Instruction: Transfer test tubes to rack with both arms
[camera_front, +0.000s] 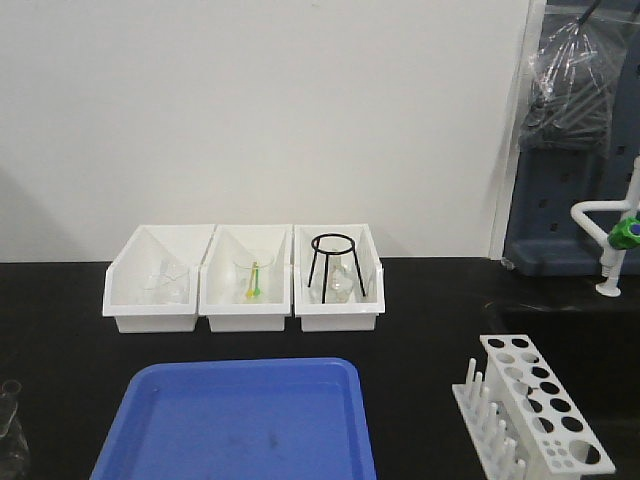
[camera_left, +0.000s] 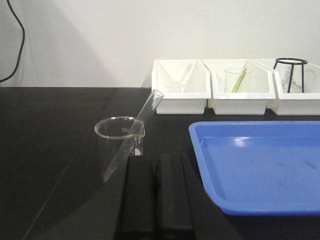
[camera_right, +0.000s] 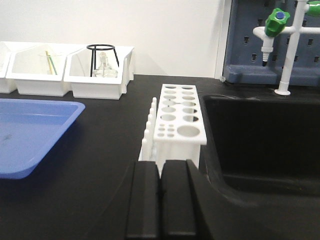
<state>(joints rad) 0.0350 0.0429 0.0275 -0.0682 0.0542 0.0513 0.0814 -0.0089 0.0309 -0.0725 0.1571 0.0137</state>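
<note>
- Test tube (camera_left: 145, 115): leans in beaker (camera_left: 119, 145), at 11 o'clock from left gripper (camera_left: 156, 160); thin glass, likely light, slick, fragile. Grip the exposed upper shaft, gently.
- Left gripper: jaws closed together, empty.
- Right gripper (camera_right: 160, 164): jaws closed, empty; rack (camera_right: 179, 117) at 12 o'clock.
</note>
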